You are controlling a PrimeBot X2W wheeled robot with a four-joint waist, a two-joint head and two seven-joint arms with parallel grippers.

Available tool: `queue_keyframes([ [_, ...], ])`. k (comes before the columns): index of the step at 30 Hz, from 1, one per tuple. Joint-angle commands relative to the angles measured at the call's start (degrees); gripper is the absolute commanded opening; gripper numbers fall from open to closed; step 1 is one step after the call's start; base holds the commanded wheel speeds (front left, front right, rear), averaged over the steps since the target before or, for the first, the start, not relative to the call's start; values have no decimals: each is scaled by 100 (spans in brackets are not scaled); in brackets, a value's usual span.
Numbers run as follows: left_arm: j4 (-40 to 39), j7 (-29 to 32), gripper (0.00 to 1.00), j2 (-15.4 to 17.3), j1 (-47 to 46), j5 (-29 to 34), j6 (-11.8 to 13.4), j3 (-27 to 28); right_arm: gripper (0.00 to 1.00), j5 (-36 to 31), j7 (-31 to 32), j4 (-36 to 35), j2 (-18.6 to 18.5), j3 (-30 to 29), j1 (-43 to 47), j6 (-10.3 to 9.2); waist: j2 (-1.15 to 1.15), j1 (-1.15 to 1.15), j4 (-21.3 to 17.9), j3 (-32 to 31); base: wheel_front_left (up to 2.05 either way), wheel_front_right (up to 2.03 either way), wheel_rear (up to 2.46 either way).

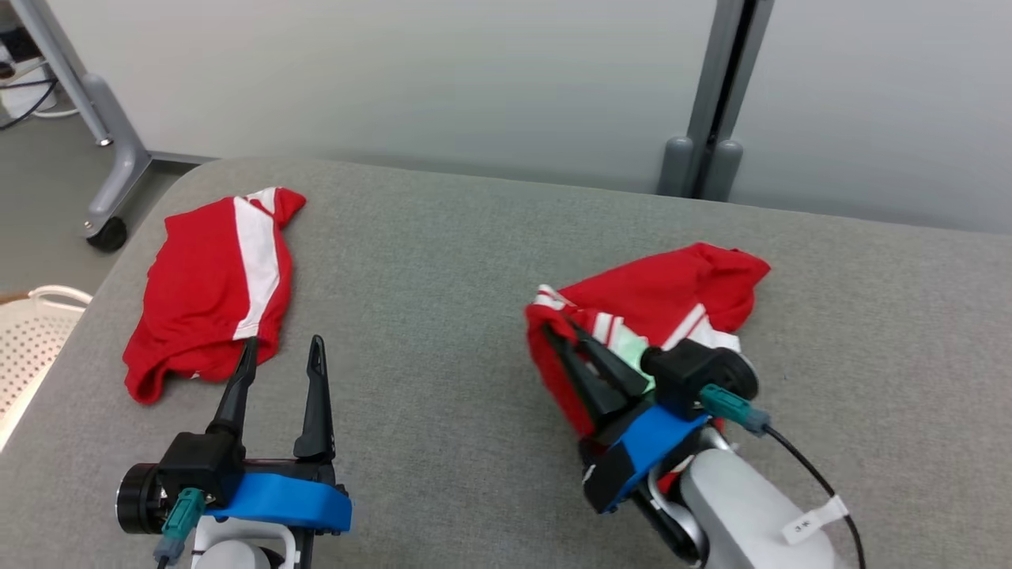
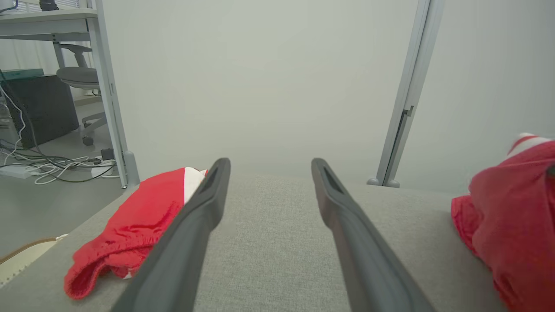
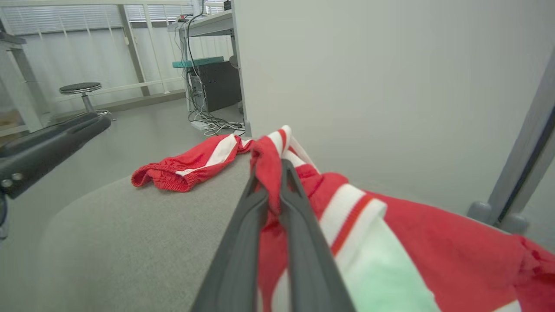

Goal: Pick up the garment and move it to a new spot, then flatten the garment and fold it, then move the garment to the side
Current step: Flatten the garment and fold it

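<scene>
On the worktop's [image 1: 443,261] right half, the right pincer [image 1: 563,332] is clamped shut on a bunched fold of the garment [image 1: 672,292]: soft red knit, white ribbed stripes, pale green patch, crumpled in a heap. Left pincer [image 1: 283,344] is spread wide and holds nothing, just beside red shorts [image 1: 205,292] with a white stripe and a gathered hem. The worktop is grey, felt-like, with a rounded corner.

Grey fabric-covered table [image 1: 443,261] with a rounded far-left corner, two items on it well apart: red shorts [image 1: 209,288] with white side stripe lying rumpled near the left edge, red-and-white garment [image 1: 672,296] bunched in a heap right of centre, pale green patch showing.
</scene>
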Motion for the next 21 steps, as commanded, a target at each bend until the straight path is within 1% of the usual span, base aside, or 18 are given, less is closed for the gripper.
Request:
queue_keyframes([
  [1, 35, -15, 100, -1, -94, -39, 26, -45, 0, 356, -7, 112, -6, 515, -249, 1, 0, 0, 119, 88, 0, 0, 0],
  [4, 50, -15, 100, -2, -123, -70, 37, -78, 0, 666, -7, 306, -5, 1037, -364, 1, 0, 0, 168, 120, 0, 0, 0],
  [5, 57, -15, 100, -1, -125, -74, 39, -78, 13, 715, -7, 380, -7, 1203, -396, 1, 0, 0, 174, 134, 0, 0, 0],
  [6, 62, -15, 100, -2, -129, -74, 43, -81, 92, 795, -7, 415, -5, 1341, -430, 1, 0, 0, 175, 143, 0, 0, 0],
  [7, 66, -15, 100, -2, -134, -72, 48, -75, 100, 848, -7, 425, -5, 1453, -471, 1, 0, 0, 171, 155, 0, 0, 0],
  [10, 59, -15, 100, -1, -130, -62, 63, -15, 100, 943, -7, 401, -11, 1618, -475, 1, 0, 0, 96, 169, 0, 0, 0],
  [14, 77, -15, 100, -1, -96, -35, 68, 43, 100, 888, -7, 251, -7, 1412, -413, 1, 0, 0, -53, 113, 0, 0, 0],
  [16, 72, -15, 100, 0, -82, -35, 61, 59, 100, 742, -7, 194, -12, 1127, -347, 1, 0, 0, -132, 71, 0, 0, 0],
  [21, 50, -15, 100, -1, 31, 7, 63, 102, 100, 138, -7, -42, -33, -54, -36, 1, 0, 0, -331, -44, 0, 0, 0],
])
